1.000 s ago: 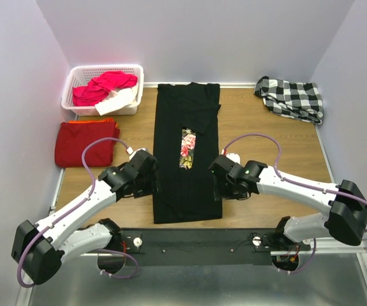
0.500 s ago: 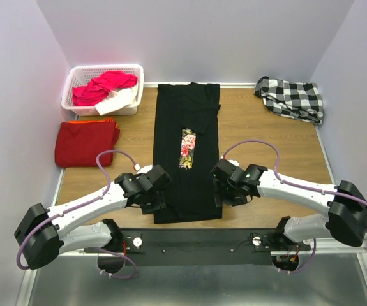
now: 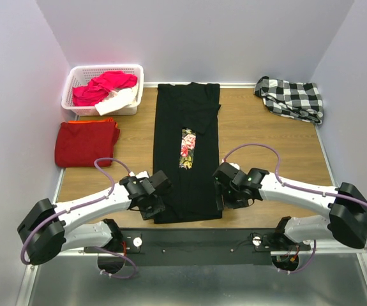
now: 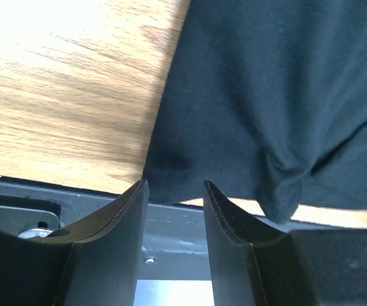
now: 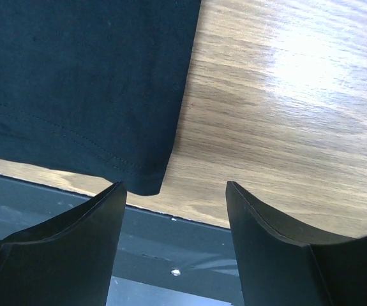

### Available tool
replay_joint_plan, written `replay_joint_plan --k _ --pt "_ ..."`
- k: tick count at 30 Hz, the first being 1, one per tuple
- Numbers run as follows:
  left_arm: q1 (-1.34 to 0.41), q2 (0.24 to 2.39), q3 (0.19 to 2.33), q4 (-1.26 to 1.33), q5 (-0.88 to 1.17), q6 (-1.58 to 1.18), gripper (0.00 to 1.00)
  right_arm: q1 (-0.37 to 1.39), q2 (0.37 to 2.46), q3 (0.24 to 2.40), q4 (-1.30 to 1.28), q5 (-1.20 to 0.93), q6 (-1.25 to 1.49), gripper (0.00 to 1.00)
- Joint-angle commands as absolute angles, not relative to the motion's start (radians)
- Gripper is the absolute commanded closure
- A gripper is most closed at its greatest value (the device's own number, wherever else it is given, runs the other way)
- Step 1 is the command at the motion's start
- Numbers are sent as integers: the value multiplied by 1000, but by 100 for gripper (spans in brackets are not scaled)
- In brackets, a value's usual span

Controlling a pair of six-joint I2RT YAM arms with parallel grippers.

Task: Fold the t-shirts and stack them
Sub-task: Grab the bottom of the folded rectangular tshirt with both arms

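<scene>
The black t-shirt [image 3: 186, 172] lies folded into a long narrow strip down the middle of the table, its rose print [image 3: 187, 148] facing up. The dark-red t-shirt [image 3: 86, 143] lies folded at the left. My left gripper [image 3: 152, 208] is at the strip's near left corner. In the left wrist view the left gripper [image 4: 173, 186] is open, its tips level with the black hem [image 4: 234, 185], and nothing is pinched. My right gripper [image 3: 224, 199] is at the near right corner. In its wrist view the right gripper [image 5: 175, 186] stands wide open beside the hem corner [image 5: 146, 182].
A white basket [image 3: 74, 108] with pink and white clothes stands at the back left. A black-and-white checked cloth [image 3: 290, 97] lies at the back right. A black rail [image 3: 189, 245] runs along the table's near edge, just below the hem. Walls close in on both sides.
My left arm has moved toward the near edge, to the black shirt's near left corner, and its jaws have narrowed. The right gripper shifted slightly nearer.
</scene>
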State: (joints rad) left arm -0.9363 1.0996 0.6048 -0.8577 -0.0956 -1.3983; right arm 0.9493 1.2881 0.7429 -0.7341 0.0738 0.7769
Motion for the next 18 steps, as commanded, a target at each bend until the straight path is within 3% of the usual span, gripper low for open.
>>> replay_joint_plan --k 1,18 --pt "-943 1150 664 -932 -170 -1475 53 946 1269 721 -672 55 770 28" --pt "-982 1213 655 -962 -157 -1565 57 946 1361 724 -575 8 709 30"
